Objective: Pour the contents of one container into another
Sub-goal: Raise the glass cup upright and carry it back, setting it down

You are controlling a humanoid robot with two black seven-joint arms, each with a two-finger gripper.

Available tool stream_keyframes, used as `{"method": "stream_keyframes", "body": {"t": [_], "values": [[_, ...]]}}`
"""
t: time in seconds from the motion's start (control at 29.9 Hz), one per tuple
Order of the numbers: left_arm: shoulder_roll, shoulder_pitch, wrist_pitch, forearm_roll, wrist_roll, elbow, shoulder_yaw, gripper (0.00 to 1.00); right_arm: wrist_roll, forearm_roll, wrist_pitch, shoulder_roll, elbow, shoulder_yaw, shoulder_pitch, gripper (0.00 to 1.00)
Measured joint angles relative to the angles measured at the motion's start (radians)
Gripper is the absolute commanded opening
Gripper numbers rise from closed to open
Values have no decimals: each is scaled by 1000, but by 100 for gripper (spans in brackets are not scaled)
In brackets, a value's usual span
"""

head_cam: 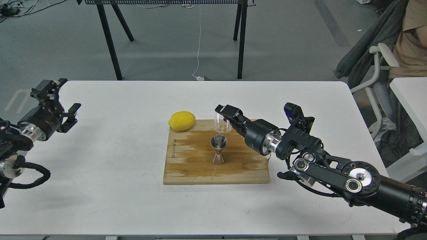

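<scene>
Right gripper point(224, 115) clamped on glass cup point(222, 124) at cutting board's point(186, 166) far edge.
Jigger point(218, 150) upright mid-board, clear of cup; lemon point(181, 120) at far-left corner. Left gripper point(58, 100) spread, empty, over table's point(116, 200) left edge.
</scene>
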Motion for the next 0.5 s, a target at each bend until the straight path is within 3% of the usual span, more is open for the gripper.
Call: {"method": "stream_keyframes", "body": {"t": [0.17,0.5], "values": [[5,0,0,0,0,0,0,98,-6,176,-2,13,12,167,-52,40],[0,0,0,-3,0,1,0,98,-3,676,-10,92,10,675,-275,40]]}}
